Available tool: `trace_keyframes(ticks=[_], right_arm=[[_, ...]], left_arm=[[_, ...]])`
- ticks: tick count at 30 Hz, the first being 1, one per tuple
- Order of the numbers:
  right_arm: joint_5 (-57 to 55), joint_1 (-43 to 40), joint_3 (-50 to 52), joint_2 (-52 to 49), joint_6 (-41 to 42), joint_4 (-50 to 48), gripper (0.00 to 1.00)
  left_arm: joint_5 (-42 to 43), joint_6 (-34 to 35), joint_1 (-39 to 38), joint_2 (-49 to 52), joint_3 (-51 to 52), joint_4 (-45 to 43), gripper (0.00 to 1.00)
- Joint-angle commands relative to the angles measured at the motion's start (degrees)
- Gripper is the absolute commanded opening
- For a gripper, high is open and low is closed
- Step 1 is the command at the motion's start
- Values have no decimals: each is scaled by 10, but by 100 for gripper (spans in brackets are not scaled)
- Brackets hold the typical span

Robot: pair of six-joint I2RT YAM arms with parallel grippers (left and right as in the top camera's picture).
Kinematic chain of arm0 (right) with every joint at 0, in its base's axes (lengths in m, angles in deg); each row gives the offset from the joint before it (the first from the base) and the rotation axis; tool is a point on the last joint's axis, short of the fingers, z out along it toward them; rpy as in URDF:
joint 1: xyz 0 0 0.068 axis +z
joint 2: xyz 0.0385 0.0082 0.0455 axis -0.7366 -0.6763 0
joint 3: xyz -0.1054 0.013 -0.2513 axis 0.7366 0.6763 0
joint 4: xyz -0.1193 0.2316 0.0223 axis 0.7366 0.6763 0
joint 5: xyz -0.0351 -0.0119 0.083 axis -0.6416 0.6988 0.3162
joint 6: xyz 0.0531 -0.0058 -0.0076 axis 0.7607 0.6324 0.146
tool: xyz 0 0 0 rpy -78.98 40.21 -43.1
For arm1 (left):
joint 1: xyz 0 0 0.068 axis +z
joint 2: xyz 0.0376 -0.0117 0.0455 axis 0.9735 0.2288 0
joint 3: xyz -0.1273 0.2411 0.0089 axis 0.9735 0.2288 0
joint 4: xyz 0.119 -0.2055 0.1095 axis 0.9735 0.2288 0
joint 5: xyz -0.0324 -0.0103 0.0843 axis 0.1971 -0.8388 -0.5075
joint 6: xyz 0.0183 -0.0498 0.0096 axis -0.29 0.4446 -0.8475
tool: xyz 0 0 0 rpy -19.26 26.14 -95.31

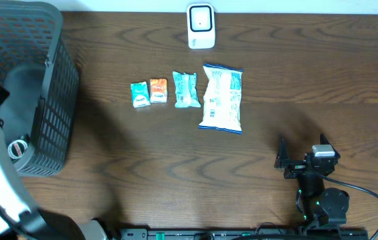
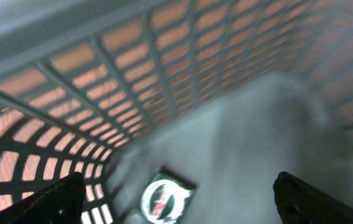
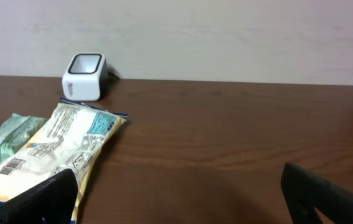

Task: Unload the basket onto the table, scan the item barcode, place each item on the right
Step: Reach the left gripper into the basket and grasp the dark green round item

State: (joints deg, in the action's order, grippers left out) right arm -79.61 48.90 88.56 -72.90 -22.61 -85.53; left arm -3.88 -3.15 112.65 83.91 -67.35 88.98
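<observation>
Wide-spread left tool [image 2: 177, 202] over item [image 2: 162, 198] in basket [image 2: 101, 74]

The dark wooden counter [image 1: 175, 167] carries a white scanner [image 1: 201, 25] at its far edge. Nearer than the scanner lies a white-and-blue bag [image 1: 222, 98]. To the scanner's near left, a larger teal packet [image 1: 186, 89], an orange packet [image 1: 159, 91] and a small teal packet [image 1: 140, 94] form a row. Far left of the scanner stands a grey mesh basket [image 1: 52, 120].

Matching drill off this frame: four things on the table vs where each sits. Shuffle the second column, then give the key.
1. scanner
2. basket
3. big white bag
4. orange packet

A. second from the left in the row of packets
B. far edge of the table, near the middle
C. left end of the table
D. right end of the row

Pairs: 1-B, 2-C, 3-D, 4-A
</observation>
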Motion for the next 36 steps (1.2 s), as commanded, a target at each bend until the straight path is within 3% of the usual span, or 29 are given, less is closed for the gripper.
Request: trace_keyframes(ticks=[1, 14, 22, 27, 31, 35, 36], right_arm=[[-1, -3, 1, 2, -4, 2, 99], [0, -3, 1, 2, -4, 2, 99], [0, -3, 1, 2, -4, 2, 99], [0, -3, 1, 2, -4, 2, 99], [-1, -3, 1, 2, -4, 2, 99], [0, -3, 1, 2, -4, 2, 99], [0, -3, 1, 2, -4, 2, 99]], left_arm=[[46, 4, 36, 52, 5, 21, 97], [94, -93, 57, 223, 5, 87, 97], [94, -99, 89, 275, 5, 85, 98], [232, -179, 100, 297, 5, 82, 98], [242, -182, 100, 307, 6, 82, 97], [242, -174, 100, 307, 6, 81, 82], [242, -164, 100, 306, 6, 83, 73]])
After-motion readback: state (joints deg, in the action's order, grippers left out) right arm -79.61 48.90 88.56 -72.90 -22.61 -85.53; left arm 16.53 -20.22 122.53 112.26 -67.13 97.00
